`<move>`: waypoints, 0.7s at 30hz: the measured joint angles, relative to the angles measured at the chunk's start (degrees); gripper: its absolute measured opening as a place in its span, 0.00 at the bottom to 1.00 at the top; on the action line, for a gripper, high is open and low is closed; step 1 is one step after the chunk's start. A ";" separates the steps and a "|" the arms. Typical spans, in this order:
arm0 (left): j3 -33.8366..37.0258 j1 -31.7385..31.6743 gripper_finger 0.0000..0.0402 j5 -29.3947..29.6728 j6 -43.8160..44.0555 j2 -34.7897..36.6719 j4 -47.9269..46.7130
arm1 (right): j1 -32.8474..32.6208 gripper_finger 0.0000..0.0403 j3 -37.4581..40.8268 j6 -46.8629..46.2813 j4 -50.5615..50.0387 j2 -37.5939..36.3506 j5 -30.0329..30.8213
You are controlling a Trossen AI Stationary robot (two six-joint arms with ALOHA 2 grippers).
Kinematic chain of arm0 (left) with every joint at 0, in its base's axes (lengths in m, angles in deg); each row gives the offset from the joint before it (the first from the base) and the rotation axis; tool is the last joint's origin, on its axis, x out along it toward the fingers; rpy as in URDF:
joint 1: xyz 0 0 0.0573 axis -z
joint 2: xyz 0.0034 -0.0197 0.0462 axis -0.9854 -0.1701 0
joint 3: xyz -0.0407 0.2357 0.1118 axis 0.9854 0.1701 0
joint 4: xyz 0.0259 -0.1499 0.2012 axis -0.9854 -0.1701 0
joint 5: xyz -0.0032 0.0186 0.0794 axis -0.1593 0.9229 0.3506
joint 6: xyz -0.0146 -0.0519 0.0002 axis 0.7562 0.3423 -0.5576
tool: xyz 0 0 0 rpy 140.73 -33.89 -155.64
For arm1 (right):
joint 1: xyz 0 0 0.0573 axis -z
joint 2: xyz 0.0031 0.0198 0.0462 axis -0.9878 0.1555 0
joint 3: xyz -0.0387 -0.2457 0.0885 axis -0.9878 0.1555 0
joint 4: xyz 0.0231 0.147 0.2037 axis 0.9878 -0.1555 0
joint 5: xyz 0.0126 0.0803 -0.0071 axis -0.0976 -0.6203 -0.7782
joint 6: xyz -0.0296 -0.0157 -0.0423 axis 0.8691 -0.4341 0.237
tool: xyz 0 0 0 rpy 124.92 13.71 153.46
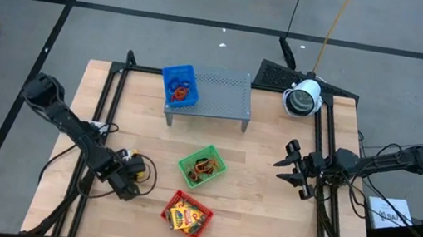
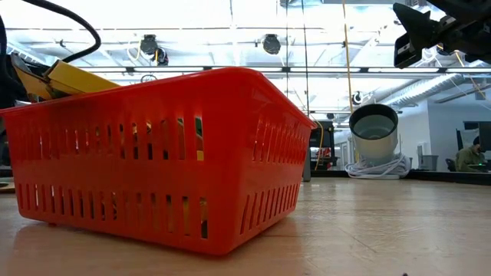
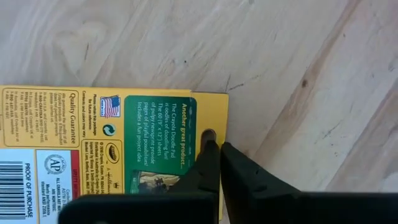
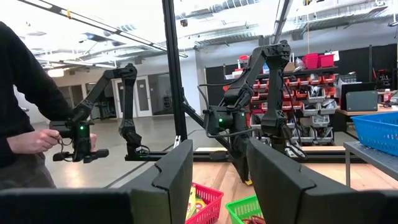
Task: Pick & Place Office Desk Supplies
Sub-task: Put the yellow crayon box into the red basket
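high view: three trays, blue (image 1: 178,80), green (image 1: 203,166), red (image 1: 187,214); one rack (image 1: 215,92).

Bright overhead light; blown-out ceiling glare

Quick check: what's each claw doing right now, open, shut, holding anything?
Left claw: shut on the edge of the yellow crayon packet on the table.
Right claw: open, holding nothing, raised over the table's right side.
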 joint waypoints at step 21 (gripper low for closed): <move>-0.71 -0.39 0.00 3.30 3.01 13.21 4.87 | 0.01 0.35 0.00 0.00 0.02 0.00 0.00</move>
